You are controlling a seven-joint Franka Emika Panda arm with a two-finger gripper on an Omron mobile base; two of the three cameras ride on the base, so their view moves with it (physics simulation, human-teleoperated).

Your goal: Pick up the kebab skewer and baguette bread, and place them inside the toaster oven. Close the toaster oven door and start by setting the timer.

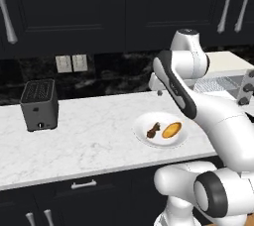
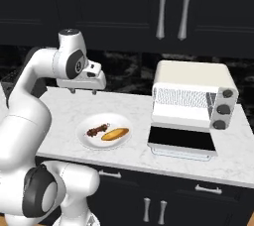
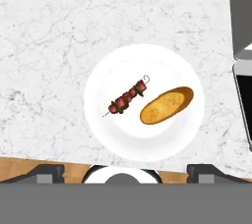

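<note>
The kebab skewer [image 3: 128, 96] and the golden baguette bread [image 3: 166, 105] lie side by side on a white plate [image 3: 147, 66] on the marble counter. My gripper [image 3: 127, 173] hangs high above the plate, open, with its fingertips [image 3: 47, 173] wide apart and nothing between them. From the right base the gripper [image 2: 84, 91] is above and behind the plate [image 2: 87, 138], which holds the skewer [image 2: 97, 130] and the baguette [image 2: 115, 134]. The cream toaster oven [image 2: 193, 79] stands to the right. Its door [image 2: 182, 141] is folded down flat and the rack shows inside.
A small black slot toaster [image 1: 38, 105] stands far left on the counter [image 1: 89, 141]. The open oven door juts toward the counter's front edge, right of the plate. Three knobs [image 2: 223, 109] line the oven's right side. Dark cabinets hang overhead.
</note>
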